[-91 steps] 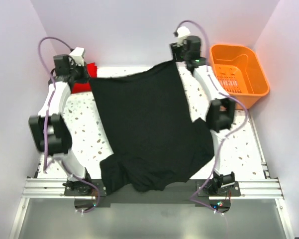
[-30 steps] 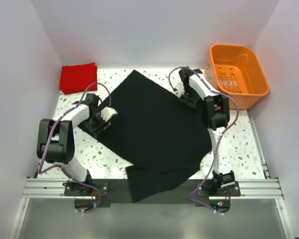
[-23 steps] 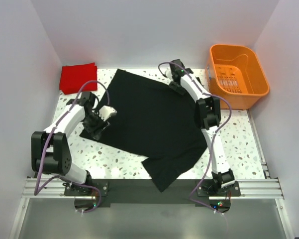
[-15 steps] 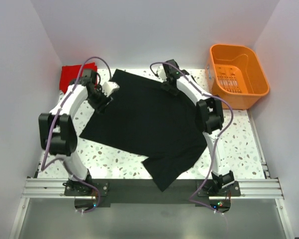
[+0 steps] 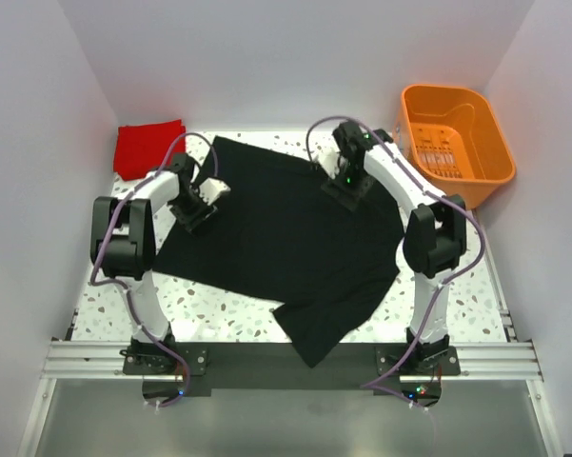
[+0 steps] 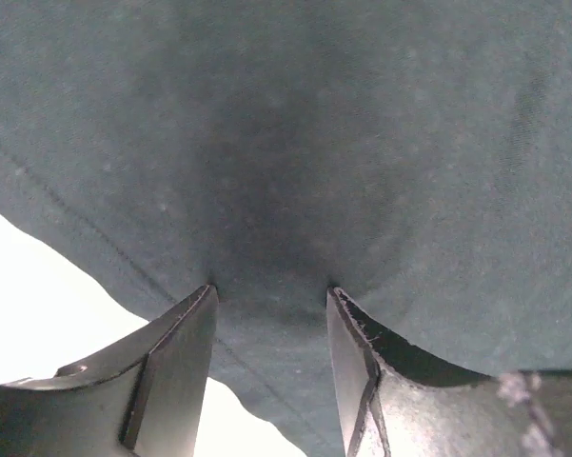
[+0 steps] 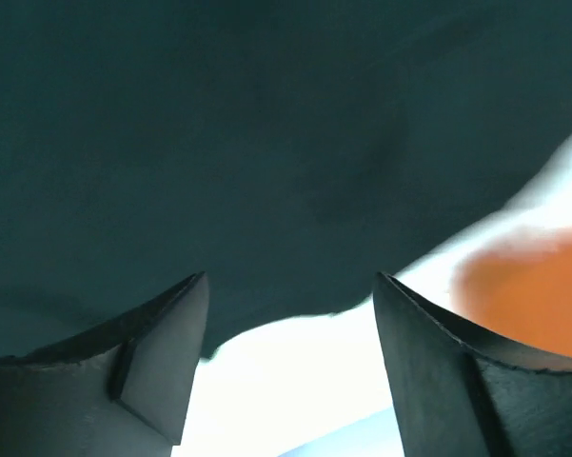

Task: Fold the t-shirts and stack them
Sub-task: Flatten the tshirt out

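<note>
Looking down, you see the plain black short-sleeved cloth t-shirt [image 5: 286, 238] spread flat on the speckled white table [image 5: 476, 276], beneath both end effectors. Your left gripper [image 5: 202, 202] stands fingers apart close over its left edge, clasping nothing. Your right gripper [image 5: 347, 186] is likewise spread over the far right edge. The small folded bright red cloth t-shirt [image 5: 148, 148] lies beyond the left gripper; the orange plastic basket [image 5: 455, 91] sits right of the right gripper.
</note>
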